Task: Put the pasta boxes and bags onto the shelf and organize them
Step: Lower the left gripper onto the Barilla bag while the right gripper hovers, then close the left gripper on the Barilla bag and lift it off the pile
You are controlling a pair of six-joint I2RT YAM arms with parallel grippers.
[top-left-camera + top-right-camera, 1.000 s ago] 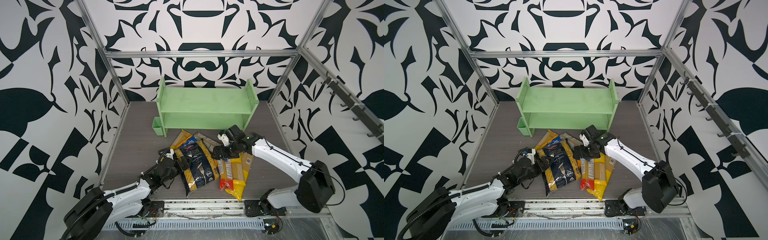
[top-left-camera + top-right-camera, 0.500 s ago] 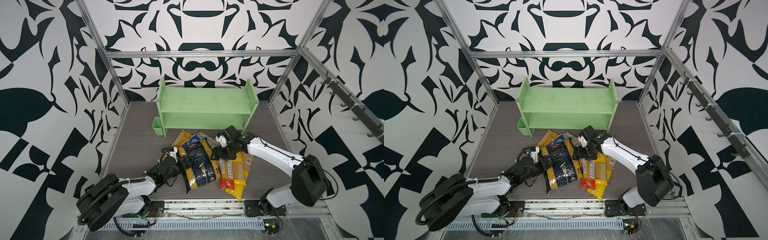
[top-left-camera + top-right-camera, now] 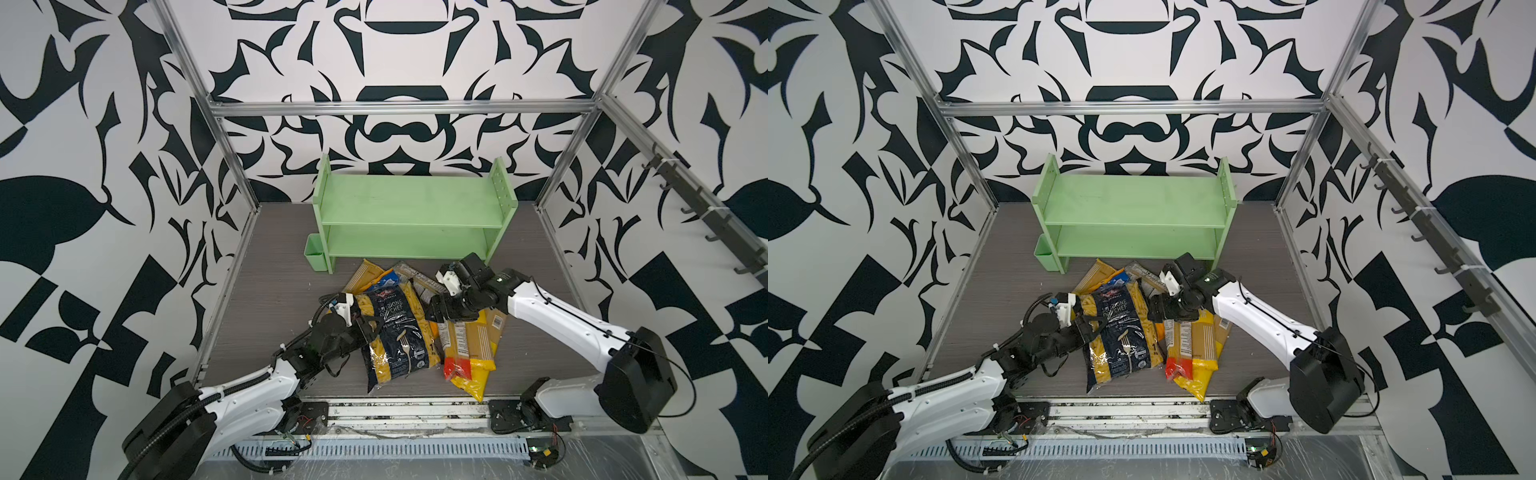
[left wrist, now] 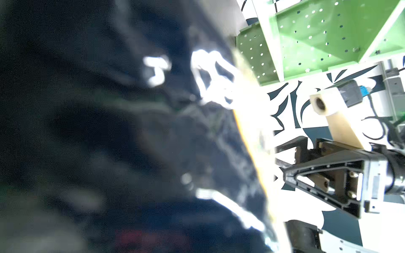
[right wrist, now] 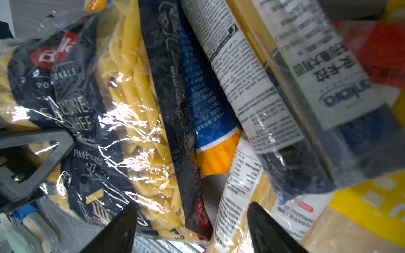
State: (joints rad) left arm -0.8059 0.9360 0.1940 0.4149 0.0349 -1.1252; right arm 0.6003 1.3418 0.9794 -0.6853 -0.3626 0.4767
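Left arm [image 3: 249,399] and right arm [image 3: 552,320] are both showing white shells between black joints, with fat black drum shoulders. A ribbed black hose [image 3: 232,387] is running along the left, a thin black cable [image 3: 582,322] along the right. The right gripper [image 5: 192,206] is showing black triangular fingers, screws glinting.

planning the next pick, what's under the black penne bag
A blue-orange bag pokes out from under the black penne bag at its far end; the rest underneath is covered.
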